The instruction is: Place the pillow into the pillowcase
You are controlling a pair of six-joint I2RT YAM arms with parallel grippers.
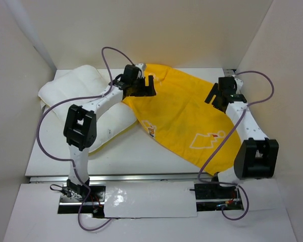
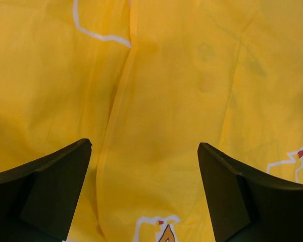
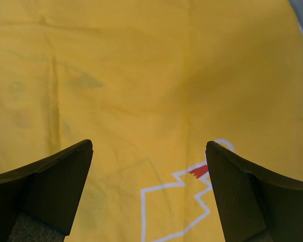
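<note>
We see the yellow pillowcase [image 1: 184, 118] spread flat across the middle and right of the table [image 1: 50, 161], print facing up. The white pillow [image 1: 76, 88] lies at the far left, outside the case, its near edge meeting the yellow fabric under the left arm. The left claw [image 1: 149, 84] hovers over the case's far left corner, fingers spread wide with nothing between them. The right claw [image 1: 212, 96] hangs over the far right edge, also spread and gripping nothing.
</note>
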